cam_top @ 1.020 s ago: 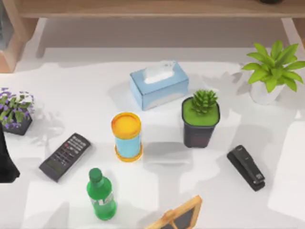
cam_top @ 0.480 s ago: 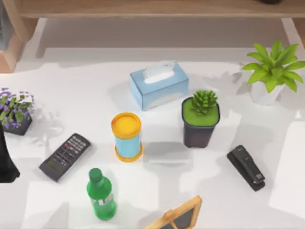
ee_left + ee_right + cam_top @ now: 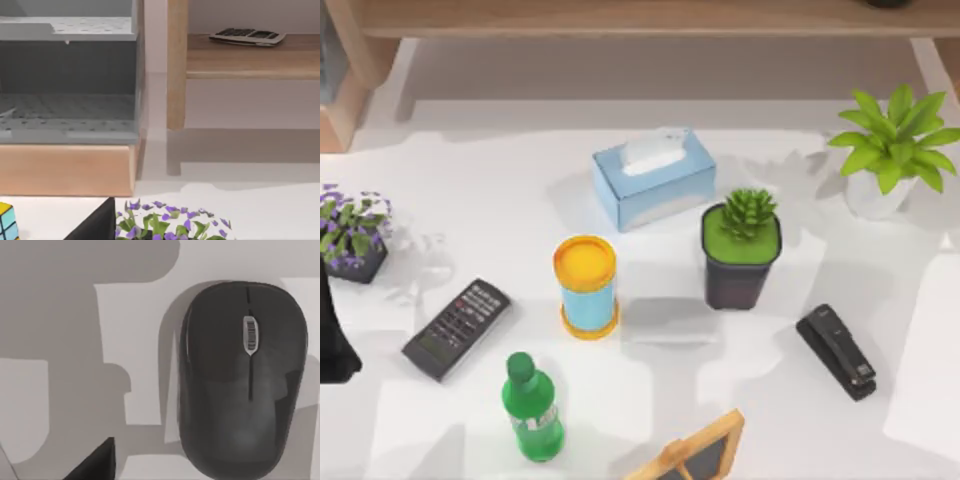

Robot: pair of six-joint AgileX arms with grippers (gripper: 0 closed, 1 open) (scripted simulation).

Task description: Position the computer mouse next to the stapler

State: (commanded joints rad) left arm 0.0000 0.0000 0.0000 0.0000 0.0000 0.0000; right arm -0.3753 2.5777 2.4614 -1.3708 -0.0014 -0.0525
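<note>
Approach step: mouse [image 3: 242, 377] is viewed from r. wrist; claw state can't be told. Next: descent, grasp, carry to stapler [image 3: 836, 351].

Plants: three [image 3: 750, 248]. Stapler [image 3: 836, 351], mouse [image 3: 242, 377], remote [image 3: 456, 328]: one each.

A white desk [image 3: 470, 200] holds many things. A black stapler [image 3: 836, 351] lies near the right side, at a slant. Up and to its left stands a dark pot with a small green plant [image 3: 741, 250]. A leafy plant in a white pot [image 3: 891, 150] sits far right at the back. A blue tissue box [image 3: 654, 177] is in the middle at the back. In front of it stands a can with a yellow lid [image 3: 586, 286]. A green bottle [image 3: 531, 409] stands near the front. A dark remote [image 3: 456, 328] lies on the left, close to purple flowers [image 3: 352, 235]. A wooden frame [image 3: 694, 455] pokes in at the front edge.
</note>
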